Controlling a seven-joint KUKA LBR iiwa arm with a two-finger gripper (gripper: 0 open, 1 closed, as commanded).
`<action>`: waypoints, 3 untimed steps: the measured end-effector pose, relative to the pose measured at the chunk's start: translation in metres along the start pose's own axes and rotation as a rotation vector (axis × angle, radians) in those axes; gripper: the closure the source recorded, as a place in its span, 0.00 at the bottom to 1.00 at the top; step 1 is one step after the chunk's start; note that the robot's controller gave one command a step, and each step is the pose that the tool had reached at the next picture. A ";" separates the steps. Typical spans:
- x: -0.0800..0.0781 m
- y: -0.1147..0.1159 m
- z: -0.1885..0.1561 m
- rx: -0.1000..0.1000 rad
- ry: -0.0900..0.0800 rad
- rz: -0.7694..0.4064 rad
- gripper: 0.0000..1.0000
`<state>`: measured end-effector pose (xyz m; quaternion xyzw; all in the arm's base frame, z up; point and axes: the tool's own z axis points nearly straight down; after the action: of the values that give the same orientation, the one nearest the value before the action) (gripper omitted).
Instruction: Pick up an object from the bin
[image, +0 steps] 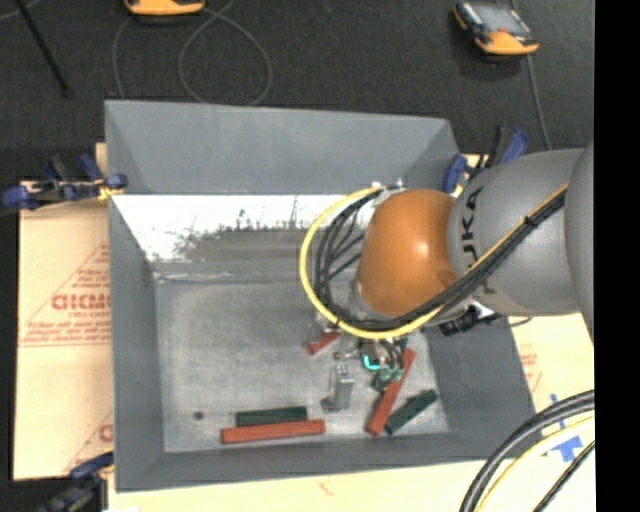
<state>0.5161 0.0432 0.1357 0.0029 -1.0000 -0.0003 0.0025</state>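
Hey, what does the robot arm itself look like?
A thick, rounded grey arm with black KUKA lettering. A glossy orange dome-shaped cover sits at its wrist, with yellow and black cables looping around it.

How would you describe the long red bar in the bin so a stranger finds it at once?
Look into the grey metal bin, at its floor along the near wall, left of centre. Two long flat bars lie there side by side. The red bar is the longer one, closest to the wall; the dark green bar lies behind it.
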 end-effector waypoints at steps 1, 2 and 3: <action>0.014 -0.141 0.066 0.003 -0.006 0.007 0.00; 0.010 -0.136 0.062 0.001 -0.017 0.002 1.00; 0.033 -0.081 0.003 -0.002 -0.012 0.009 1.00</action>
<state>0.4832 -0.0380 0.1328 -0.0015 -1.0000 -0.0011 -0.0035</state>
